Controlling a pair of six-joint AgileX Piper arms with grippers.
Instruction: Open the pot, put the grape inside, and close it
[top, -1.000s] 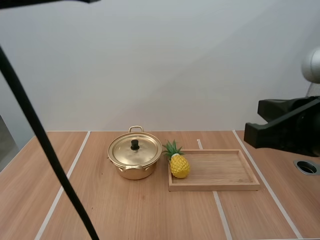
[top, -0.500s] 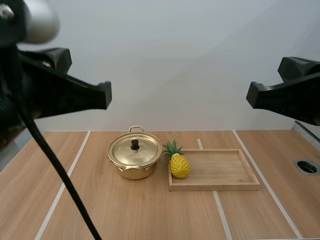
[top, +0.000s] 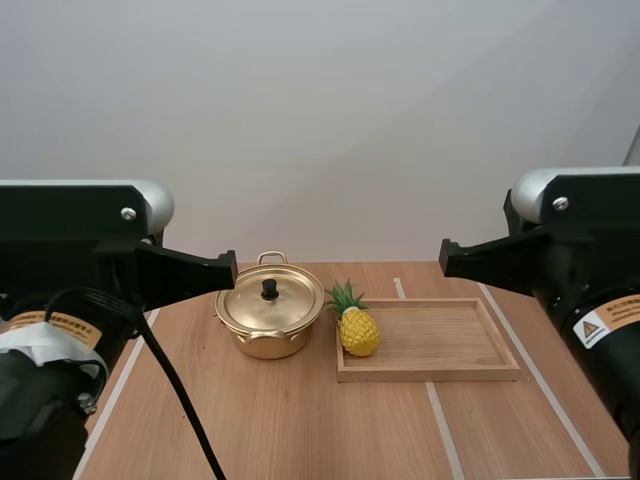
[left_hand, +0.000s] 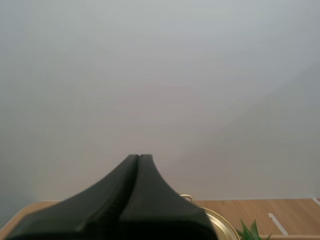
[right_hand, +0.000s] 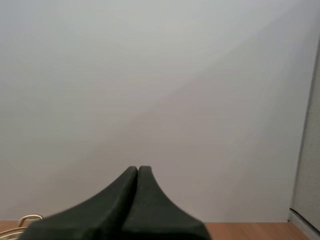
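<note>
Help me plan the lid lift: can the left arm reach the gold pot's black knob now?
Probably yes. The black knob sits bare on the lidded gold metal pot, nothing over it, the yellow toy pineapple off to one side. The left gripper is raised, fingers shut; they must open.

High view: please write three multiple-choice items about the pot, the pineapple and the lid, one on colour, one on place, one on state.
1. The pot is: A gold; B red; C blue.
2. The pineapple stands: A inside the pot; B at the wooden tray's left end; C on the bare table.
3. The lid is: A on the pot; B in the tray; C leaning on the pineapple.
Answers: 1 A, its body shines golden. 2 B, it is within the tray's rim, beside the pot. 3 A, it covers the pot, knob up.
</note>
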